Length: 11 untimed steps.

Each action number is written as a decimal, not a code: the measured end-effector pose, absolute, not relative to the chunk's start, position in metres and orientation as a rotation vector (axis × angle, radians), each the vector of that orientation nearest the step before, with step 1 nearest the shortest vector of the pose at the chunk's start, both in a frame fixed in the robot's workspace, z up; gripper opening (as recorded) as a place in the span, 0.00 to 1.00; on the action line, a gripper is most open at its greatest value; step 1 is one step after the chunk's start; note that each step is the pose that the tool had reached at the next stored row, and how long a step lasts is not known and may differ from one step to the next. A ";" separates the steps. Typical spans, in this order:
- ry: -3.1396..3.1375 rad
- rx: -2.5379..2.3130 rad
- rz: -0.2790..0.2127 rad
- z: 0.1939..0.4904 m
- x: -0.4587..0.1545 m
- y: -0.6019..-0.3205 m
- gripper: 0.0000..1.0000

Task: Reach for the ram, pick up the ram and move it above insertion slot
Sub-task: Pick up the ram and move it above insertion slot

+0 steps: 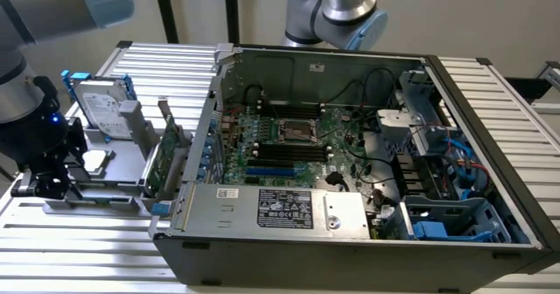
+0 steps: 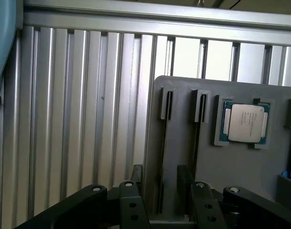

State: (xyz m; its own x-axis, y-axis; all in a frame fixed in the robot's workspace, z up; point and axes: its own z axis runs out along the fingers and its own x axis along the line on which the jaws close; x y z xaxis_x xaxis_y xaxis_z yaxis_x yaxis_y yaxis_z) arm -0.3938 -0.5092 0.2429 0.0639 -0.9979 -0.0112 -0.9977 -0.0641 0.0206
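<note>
Starting at the lower left of the exterior view, you find the gripper (image 1: 42, 184) low over the left end of the grey holder (image 1: 96, 205). In the wrist view its fingers (image 2: 137, 177) stand apart, one on each side of a groove. The thin dark edge between them is, I judge, the ram (image 2: 161, 195), but I cannot be sure. Further right in the exterior view, the processor (image 1: 96, 163) lies on the same holder. If the fingers meet the ram off centre, it may tilt and jam in the groove.
</note>
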 end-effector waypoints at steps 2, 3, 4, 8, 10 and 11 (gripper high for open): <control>-2.145 2.287 -0.036 0.239 -0.394 -0.509 0.42; -2.145 2.287 -0.036 0.237 -0.394 -0.509 0.42; -2.145 2.287 -0.036 0.236 -0.394 -0.509 0.42; -2.145 2.287 -0.037 0.228 -0.394 -0.509 0.42; -2.145 2.288 -0.037 0.225 -0.394 -0.509 0.42; -2.146 2.288 -0.038 0.223 -0.394 -0.509 0.42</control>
State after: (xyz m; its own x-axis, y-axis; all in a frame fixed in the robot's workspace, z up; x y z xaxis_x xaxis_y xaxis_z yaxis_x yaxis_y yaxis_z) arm -0.3936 -0.5090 0.2228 0.0639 -0.9979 -0.0142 -0.9977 -0.0642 0.0200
